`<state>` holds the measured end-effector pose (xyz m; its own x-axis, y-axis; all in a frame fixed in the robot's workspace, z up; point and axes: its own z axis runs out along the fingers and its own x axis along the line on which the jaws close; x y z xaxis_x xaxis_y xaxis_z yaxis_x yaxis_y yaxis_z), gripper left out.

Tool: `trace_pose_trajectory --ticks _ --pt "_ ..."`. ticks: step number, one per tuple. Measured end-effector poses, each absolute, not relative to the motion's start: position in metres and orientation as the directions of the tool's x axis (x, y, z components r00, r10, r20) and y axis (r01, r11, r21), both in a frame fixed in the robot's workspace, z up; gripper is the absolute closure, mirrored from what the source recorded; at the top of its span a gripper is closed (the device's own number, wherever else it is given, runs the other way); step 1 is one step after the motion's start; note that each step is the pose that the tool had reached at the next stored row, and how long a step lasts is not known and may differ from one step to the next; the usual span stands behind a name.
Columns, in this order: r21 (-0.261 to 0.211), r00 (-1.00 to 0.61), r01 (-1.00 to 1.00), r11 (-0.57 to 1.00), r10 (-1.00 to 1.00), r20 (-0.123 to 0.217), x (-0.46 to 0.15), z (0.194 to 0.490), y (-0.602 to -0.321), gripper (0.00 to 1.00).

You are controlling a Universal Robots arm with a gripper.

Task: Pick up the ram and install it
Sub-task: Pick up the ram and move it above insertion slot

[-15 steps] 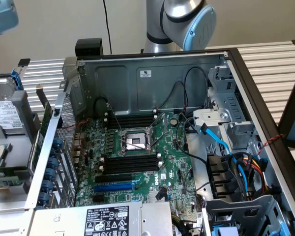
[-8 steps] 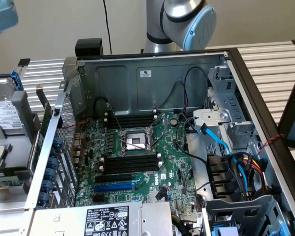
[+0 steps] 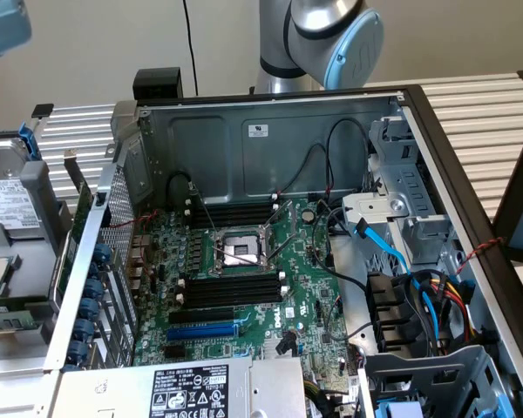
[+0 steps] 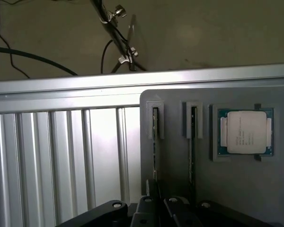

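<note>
- On the grey tray (image 4: 236, 189), the ram (image 4: 155, 137) stands on edge in the outer slot, its long axis running straight out from the gripper (image 4: 158, 209).
- Whether the gripper is closed on it: cannot tell.

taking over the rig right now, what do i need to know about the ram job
Gripper: over the grey holder, at the ram in the slot farther from the CPU; whether it grips it is unclear.
A second stick stands in the next slot.
Done: nothing installed; the black memory slots on the motherboard look empty.
Left: pick-up and install.
</note>
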<state>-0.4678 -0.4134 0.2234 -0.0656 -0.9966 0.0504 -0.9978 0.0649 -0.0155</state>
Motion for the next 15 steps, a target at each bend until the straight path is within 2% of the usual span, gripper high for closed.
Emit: trace_pose_trajectory --ticks 15 --pt "-0.015 -0.066 -0.998 0.065 -0.997 0.052 -0.4678 0.2251 -0.4122 0.88"
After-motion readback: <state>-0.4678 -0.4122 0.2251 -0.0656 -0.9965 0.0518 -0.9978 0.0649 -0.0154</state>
